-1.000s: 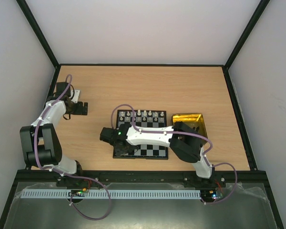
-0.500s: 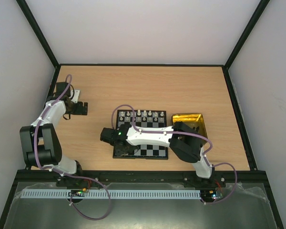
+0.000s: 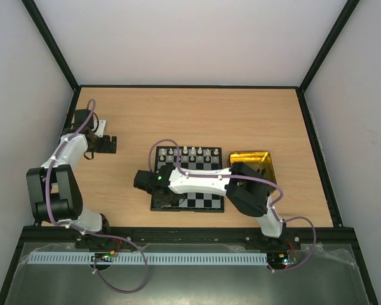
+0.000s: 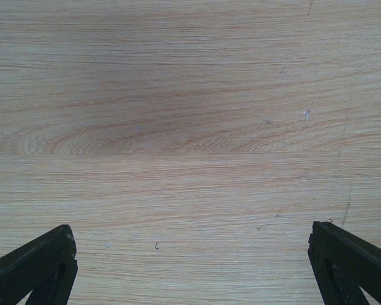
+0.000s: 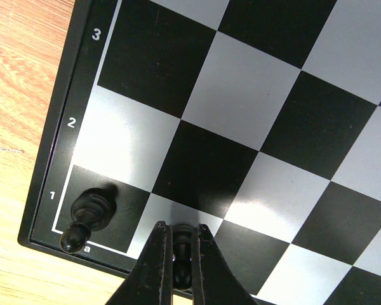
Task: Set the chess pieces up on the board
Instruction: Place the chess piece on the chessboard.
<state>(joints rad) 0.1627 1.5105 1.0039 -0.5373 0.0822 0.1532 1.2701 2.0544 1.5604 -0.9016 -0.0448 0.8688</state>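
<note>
The board (image 3: 203, 198) lies mid-table with several white pieces (image 3: 189, 152) along its far row. My right gripper (image 3: 166, 201) reaches over the board's near left corner. In the right wrist view it (image 5: 181, 236) is shut on a black chess piece (image 5: 181, 254), held low over the silvery square beside corner square a1 of the board (image 5: 254, 95). Another black piece (image 5: 89, 216) stands on a1. My left gripper (image 3: 112, 144) is open and empty over bare wood at the far left; its fingertips (image 4: 44, 267) show wide apart.
A shiny gold tray (image 3: 254, 166) sits to the right of the board, partly under the right arm. The table has black side rails (image 3: 314, 146) and white walls around it.
</note>
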